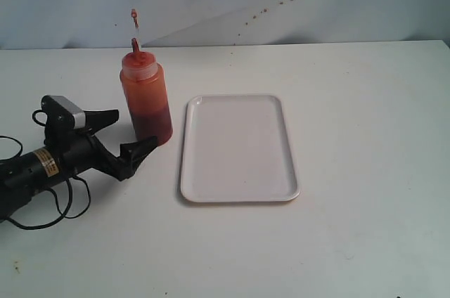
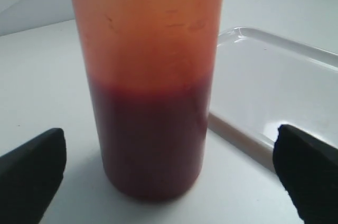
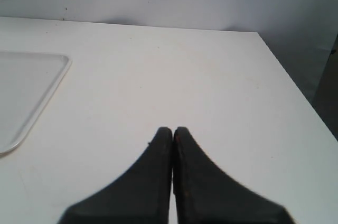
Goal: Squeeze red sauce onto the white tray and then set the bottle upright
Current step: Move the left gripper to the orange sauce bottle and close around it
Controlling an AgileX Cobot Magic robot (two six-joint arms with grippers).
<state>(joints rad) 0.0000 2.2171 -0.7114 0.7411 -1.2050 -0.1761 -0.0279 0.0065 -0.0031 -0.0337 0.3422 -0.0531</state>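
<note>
On the table (image 1: 365, 171) the white tray (image 1: 239, 147) lies bare, and the bottle (image 1: 146, 101) stands upright just off its ten o'clock corner, with red sauce (image 2: 150, 145) filling only its lower part. The left gripper (image 1: 133, 128), at the bottle's eight o'clock, spreads its jaws wide just short of the base and grips nothing. The right gripper (image 3: 172, 134), beyond the tray's three o'clock, is pressed closed and empty. If one finger lands first, or the hold is too low, the tall bottle would likely topple or squirt onto the table.
</note>
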